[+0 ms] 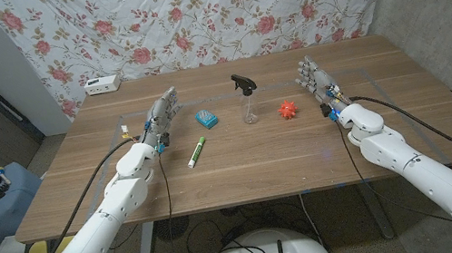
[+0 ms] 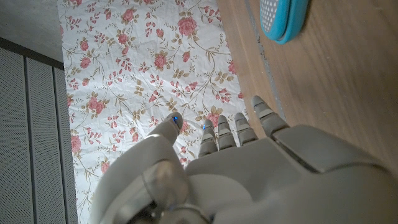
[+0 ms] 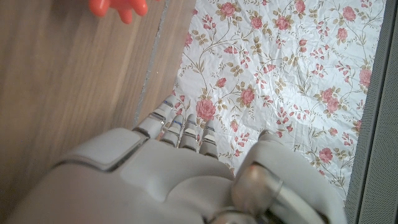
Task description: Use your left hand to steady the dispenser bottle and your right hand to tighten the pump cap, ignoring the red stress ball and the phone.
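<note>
Standing at frame centre, the clear dispenser bottle [image 1: 249,110] looks light and tippy (grip its body, twist the black pump cap [image 1: 243,80]), while left hand [image 1: 163,117] and right hand [image 1: 317,82] wait released, holding nothing.

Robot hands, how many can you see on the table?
2. The left hand is beside the blue thing; the right hand is beside the red spiky ball. Both hold nothing.

From my seat the red stress ball [image 3: 118,7] gets chopped by the right wrist picture's edge, just the lower spikes showing. Same with the blue thing [image 2: 283,20] in the left wrist view, only part of it in frame. The bottle's clear body [image 1: 249,111] is too small for me to read how the cap sits.
</note>
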Controlling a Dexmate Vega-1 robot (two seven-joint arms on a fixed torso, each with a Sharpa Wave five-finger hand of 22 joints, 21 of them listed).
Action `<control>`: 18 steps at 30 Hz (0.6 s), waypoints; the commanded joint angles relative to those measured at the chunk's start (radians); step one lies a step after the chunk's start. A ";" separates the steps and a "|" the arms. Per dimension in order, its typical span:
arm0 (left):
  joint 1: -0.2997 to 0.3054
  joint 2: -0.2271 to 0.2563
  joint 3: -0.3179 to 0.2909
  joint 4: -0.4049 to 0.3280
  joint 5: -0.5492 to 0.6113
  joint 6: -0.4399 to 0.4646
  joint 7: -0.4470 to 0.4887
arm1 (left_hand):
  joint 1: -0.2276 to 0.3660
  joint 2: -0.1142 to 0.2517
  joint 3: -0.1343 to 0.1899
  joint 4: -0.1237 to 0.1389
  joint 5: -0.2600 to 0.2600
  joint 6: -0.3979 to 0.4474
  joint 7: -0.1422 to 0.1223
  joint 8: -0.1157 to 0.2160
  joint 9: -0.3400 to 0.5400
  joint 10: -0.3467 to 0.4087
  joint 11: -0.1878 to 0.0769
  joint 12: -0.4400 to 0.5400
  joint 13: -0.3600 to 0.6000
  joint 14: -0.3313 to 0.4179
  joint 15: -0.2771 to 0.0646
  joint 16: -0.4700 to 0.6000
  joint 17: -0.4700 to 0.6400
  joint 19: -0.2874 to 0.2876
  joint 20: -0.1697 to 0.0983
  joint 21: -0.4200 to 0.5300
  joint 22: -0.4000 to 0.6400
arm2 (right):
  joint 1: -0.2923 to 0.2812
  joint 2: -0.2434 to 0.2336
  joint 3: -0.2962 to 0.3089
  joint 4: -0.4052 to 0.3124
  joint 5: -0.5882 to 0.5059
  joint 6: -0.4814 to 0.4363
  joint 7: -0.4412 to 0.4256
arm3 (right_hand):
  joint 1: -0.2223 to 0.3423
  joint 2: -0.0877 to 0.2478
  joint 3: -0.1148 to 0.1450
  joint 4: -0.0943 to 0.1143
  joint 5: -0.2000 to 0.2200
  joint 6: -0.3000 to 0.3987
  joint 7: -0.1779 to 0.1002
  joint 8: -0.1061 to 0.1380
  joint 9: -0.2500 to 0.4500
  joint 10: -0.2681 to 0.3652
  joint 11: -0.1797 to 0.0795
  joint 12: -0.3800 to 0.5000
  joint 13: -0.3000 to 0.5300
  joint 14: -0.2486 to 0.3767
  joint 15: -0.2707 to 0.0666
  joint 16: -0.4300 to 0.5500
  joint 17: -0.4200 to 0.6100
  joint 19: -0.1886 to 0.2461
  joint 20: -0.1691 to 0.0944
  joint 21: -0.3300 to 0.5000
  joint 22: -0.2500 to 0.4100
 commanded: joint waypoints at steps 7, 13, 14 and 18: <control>0.022 0.019 -0.001 -0.046 0.027 0.022 0.054 | 0.011 -0.003 0.007 -0.008 0.004 0.010 0.001 0.007 0.001 0.009 -0.001 0.006 0.002 0.000 -0.001 0.005 0.001 0.007 0.000 0.005 0.003 | 0.026 0.027 -0.009 0.061 -0.007 0.013 0.003 | -0.002 -0.003 -0.003 0.008 0.004 0.006 -0.001 0.002 0.003 0.006 -0.005 0.001 0.005 -0.007 -0.012 0.005 -0.001 -0.022 -0.049 -0.003 0.002; 0.048 0.028 -0.001 -0.107 0.045 0.051 0.111 | 0.013 -0.006 0.007 -0.014 0.003 0.011 0.000 0.007 0.001 0.012 -0.002 0.006 0.002 0.001 -0.004 0.005 0.000 0.009 -0.001 0.005 0.002 | 0.028 0.036 -0.007 0.086 -0.012 0.037 -0.001 | -0.005 -0.004 -0.003 0.008 0.004 0.006 -0.001 0.002 0.003 0.006 -0.010 0.000 0.005 -0.010 -0.014 0.004 -0.002 -0.029 -0.052 -0.004 0.002; 0.053 0.027 -0.001 -0.116 0.049 0.050 0.123 | 0.014 -0.007 0.008 -0.016 0.003 0.011 0.000 0.007 0.001 0.012 -0.003 0.006 0.002 0.001 -0.005 0.005 0.000 0.009 0.000 0.005 0.002 | 0.029 0.044 -0.006 0.098 -0.011 0.050 0.000 | -0.005 -0.004 -0.003 0.008 0.004 0.006 -0.001 0.002 0.003 0.006 -0.009 0.000 0.005 -0.010 -0.014 0.004 -0.002 -0.029 -0.053 -0.004 0.002; 0.070 0.037 -0.001 -0.159 0.064 0.069 0.155 | 0.016 -0.007 0.009 -0.022 0.003 0.015 0.000 0.008 0.001 0.014 -0.005 0.007 0.002 0.004 -0.009 0.006 0.000 0.009 0.000 0.004 0.002 | 0.034 0.059 -0.008 0.125 -0.017 0.077 0.001 | -0.005 -0.004 -0.003 0.007 0.004 0.007 -0.001 0.002 0.002 0.007 -0.009 0.000 0.005 -0.011 -0.016 0.004 -0.003 -0.032 -0.055 -0.004 0.002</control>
